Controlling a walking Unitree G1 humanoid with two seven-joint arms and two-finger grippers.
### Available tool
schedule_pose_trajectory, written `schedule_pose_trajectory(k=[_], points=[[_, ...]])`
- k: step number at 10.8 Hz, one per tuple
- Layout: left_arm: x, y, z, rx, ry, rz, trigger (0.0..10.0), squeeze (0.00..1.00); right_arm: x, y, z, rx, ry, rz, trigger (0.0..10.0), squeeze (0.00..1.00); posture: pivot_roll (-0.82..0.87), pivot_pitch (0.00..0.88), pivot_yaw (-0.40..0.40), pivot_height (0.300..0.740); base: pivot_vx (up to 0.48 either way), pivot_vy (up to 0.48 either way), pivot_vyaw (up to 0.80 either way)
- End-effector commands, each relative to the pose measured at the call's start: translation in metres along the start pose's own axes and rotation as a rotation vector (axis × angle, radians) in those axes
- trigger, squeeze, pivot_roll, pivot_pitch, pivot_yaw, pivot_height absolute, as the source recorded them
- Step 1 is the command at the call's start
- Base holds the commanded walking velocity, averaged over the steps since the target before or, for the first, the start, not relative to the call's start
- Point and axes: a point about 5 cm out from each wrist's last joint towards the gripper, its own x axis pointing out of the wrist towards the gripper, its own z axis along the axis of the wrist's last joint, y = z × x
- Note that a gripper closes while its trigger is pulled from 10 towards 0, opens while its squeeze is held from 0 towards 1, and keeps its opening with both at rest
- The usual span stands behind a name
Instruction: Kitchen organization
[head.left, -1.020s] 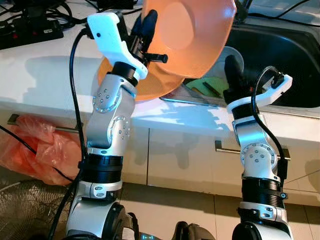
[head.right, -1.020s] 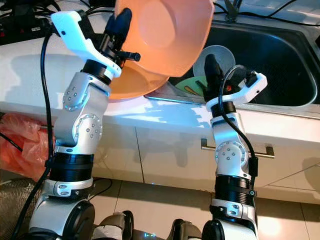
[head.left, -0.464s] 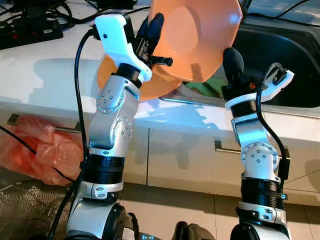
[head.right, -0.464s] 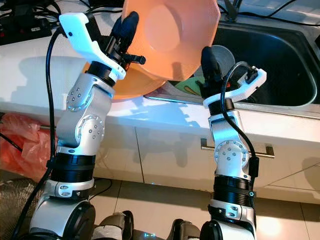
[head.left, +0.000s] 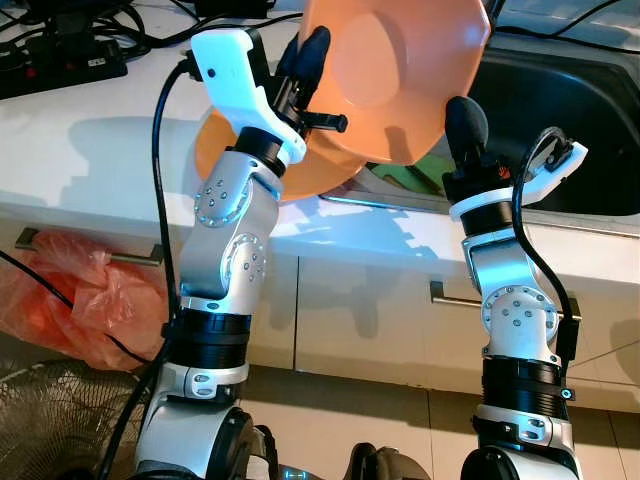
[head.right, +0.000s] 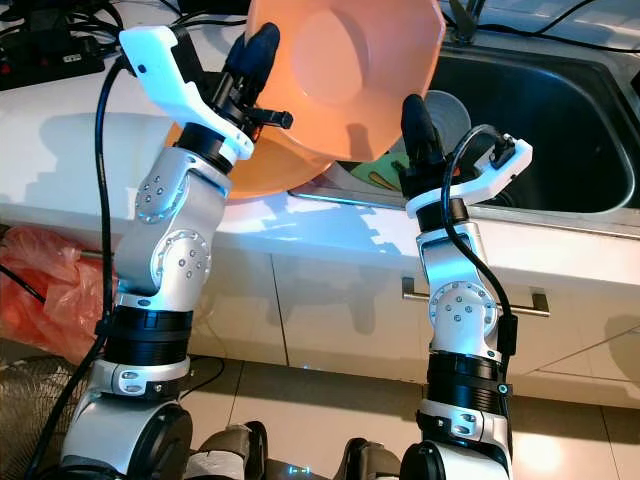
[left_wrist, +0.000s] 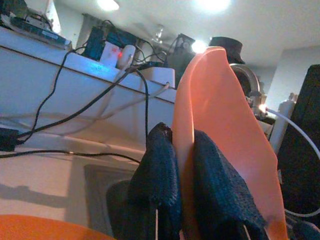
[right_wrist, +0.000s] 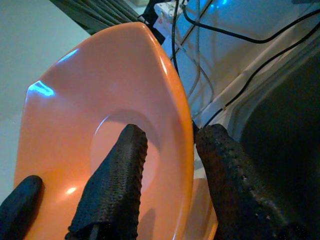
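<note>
My left gripper (head.left: 305, 60) is shut on the rim of an orange bowl (head.left: 390, 70), held tilted on edge above the counter beside the sink (head.left: 580, 110). The left wrist view shows the two fingertips (left_wrist: 157, 165) pinching that thin orange wall (left_wrist: 220, 110). My right gripper (head.left: 465, 120) is raised at the bowl's lower right edge. In the right wrist view it is open (right_wrist: 170, 165), one finger over the bowl's inside (right_wrist: 100, 100) and the other outside the rim. A second orange bowl (head.left: 300, 175) rests on the counter underneath.
A white plate (head.right: 450, 110) and a green plate (head.right: 375, 170) lie in the dark sink. A power strip with cables (head.left: 60, 60) sits at the counter's back left. Below, an orange plastic bag (head.left: 70, 290) and a fan grille (head.left: 40, 420) stand by the cabinet.
My left gripper moved the held bowl only slightly to the right, toward the sink. My right gripper rose from the sink's edge to the bowl's rim. Little moved in the last half second.
</note>
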Motion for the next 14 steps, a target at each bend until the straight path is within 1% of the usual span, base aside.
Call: schedule_pose_trajectory(k=[1, 6, 7, 8, 12, 14], points=[[0.001, -0.009, 0.008, -0.013, -0.038, -0.053, 10.0, 0.0, -0.003, -0.002, -0.001, -0.002, 0.013, 0.0, 10.0, 0.0, 0.12, 0.155, -0.039, 0.74, 0.0, 0.0, 0.0], [0.0, -0.017, 0.005, -0.049, -0.019, -0.105, 10.0, 0.0, -0.004, -0.003, -0.003, 0.0, 0.018, -0.003, 10.0, 0.0, 0.12, 0.157, -0.04, 0.74, 0.0, 0.0, 0.0], [0.0, -0.017, 0.004, -0.05, -0.017, -0.107, 10.0, 0.0, -0.003, -0.003, -0.003, -0.001, 0.017, -0.004, 7.3, 0.0, 0.12, 0.157, -0.04, 0.74, 0.0, 0.0, 0.0], [-0.001, -0.017, 0.004, -0.051, -0.015, -0.109, 10.0, 0.0, -0.003, -0.003, -0.002, -0.002, 0.014, -0.006, 0.0, 0.0, 0.12, 0.158, -0.04, 0.74, 0.0, 0.0, 0.0], [-0.002, -0.016, 0.001, -0.049, 0.001, -0.111, 10.0, 0.0, -0.004, -0.003, 0.0, 0.022, -0.008, -0.003, 0.0, 0.0, 0.11, 0.161, -0.037, 0.74, 0.0, 0.0, 0.0], [-0.002, -0.015, -0.003, -0.022, 0.023, -0.1, 10.0, 0.0, -0.005, -0.003, 0.002, 0.04, -0.018, -0.004, 0.0, 0.0, 0.11, 0.162, -0.037, 0.74, 0.0, 0.0, 0.0]])
